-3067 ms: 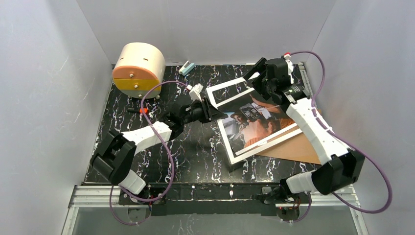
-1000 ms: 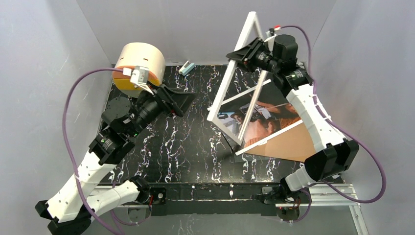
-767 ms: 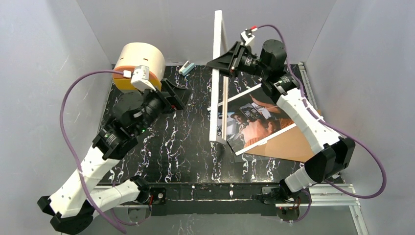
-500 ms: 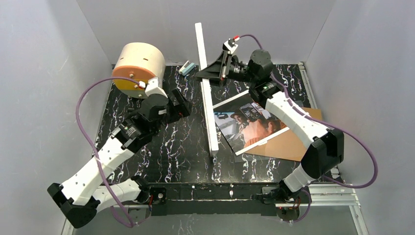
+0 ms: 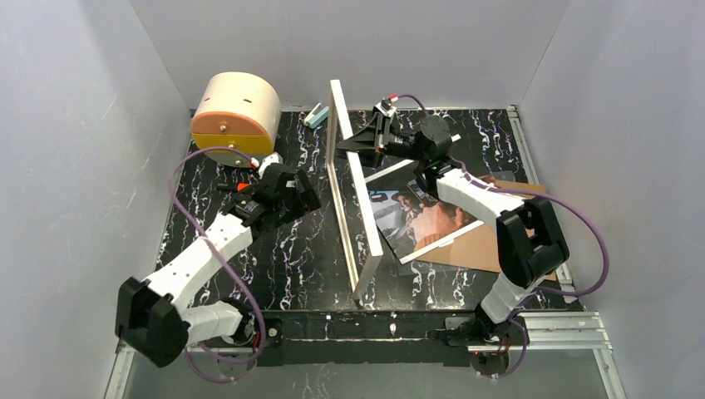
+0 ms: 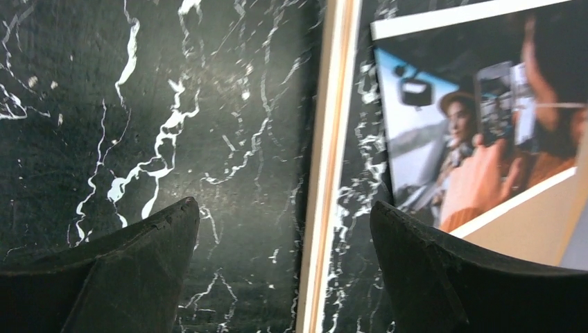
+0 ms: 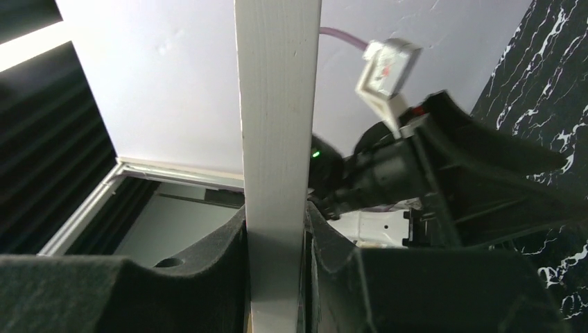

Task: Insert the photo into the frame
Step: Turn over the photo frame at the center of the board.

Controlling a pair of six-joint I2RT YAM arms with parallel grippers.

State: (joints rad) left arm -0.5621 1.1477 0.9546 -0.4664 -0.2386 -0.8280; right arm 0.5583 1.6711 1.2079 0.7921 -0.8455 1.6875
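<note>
Two arms reach over the dark table [image 5: 274, 249]. We see the right gripper [image 5: 342, 149] clamped on the frame [image 5: 359, 204]. It pinches the raised rim, with one finger pressed on each side of the pale wood. The frame stands on its edge in the middle of the table. It leans a little, and its near end is down on the table. The left gripper [image 5: 306, 193] hangs just beside the frame, on its left side. Its jaws are wide apart and hold nothing. In the left wrist view we see the rim in the gap between the two fingers, past their tips. The photo [image 5: 428, 212] lies flat to the right of the frame, on top of a brown board [image 5: 507, 249].
</note>
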